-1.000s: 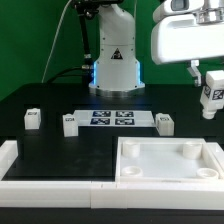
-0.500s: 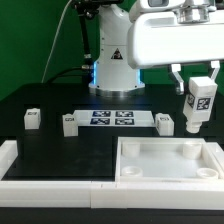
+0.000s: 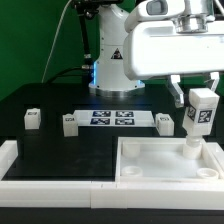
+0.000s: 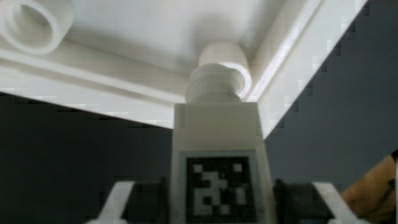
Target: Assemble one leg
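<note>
Clamping the leg point(image 3: 201, 120) upright, the gripper point(image 3: 198, 101) hovers above the tray point(image 3: 160, 183).

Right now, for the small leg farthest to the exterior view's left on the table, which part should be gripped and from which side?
Likely from straight above, closing on the two side faces of the leftmost leg. It sits alone on the black table with free room on both sides, and its tag faces up.
</note>
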Controlling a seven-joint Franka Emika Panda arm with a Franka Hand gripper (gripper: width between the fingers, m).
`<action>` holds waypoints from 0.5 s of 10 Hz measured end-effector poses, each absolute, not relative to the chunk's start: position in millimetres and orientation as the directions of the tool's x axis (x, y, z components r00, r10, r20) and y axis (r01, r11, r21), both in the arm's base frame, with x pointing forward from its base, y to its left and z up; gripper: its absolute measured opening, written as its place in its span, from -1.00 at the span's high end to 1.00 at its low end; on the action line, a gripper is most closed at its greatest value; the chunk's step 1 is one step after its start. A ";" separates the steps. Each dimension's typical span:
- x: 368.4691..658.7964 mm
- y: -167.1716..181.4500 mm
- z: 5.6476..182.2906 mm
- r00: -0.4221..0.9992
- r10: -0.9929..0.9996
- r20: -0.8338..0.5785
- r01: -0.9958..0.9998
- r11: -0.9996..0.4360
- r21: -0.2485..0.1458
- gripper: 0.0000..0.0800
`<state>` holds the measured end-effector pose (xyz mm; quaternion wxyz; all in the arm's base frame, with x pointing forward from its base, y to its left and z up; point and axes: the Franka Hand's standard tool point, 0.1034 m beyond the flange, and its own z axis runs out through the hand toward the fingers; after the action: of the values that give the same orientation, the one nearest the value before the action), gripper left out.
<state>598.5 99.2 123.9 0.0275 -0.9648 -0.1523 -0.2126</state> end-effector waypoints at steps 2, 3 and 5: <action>600.8 96.5 124.6 0.844 0.276 0.461 0.298 -0.954 0.024 0.28; 600.0 97.8 123.0 0.849 0.266 0.456 0.291 -0.957 0.017 0.28; 606.1 104.8 114.1 0.866 0.208 0.454 0.243 -0.970 -0.019 0.28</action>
<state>606.1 104.8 114.1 0.0376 -0.9652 -0.1169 -0.2307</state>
